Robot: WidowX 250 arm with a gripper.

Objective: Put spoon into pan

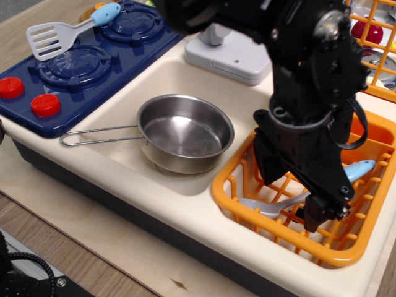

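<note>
The end effector (296,195) is reaching down into the orange basket (247,162), its two black fingers spread wide. One finger (267,162) is standing on the side nearer the sink and the other finger (323,207) is standing lower, toward the basket's front; the spoon (356,170) is lying between them, and whether either finger is touching it cannot be told. The spoon is lying slantwise on the basket's grid floor, its pale grey bowl pointing toward the basket's front-left corner and its light blue handle sticking out from behind the arm toward the basket's far right side. The middle of the spoon is hiding behind the end effector.

The pan (184,131) is sitting empty in the cream sink (117,154), just left of the basket, with its thin wire handle pointing away from the basket. A grey faucet block (232,54) is standing behind the sink, beyond the basket's back-left corner. Further from the basket, past the sink, a dark blue toy stove (93,62) is carrying two red knobs (28,96) and a slotted grey spatula (52,37) with a blue handle. The whole toy kitchen is resting on a wooden surface (62,247).
</note>
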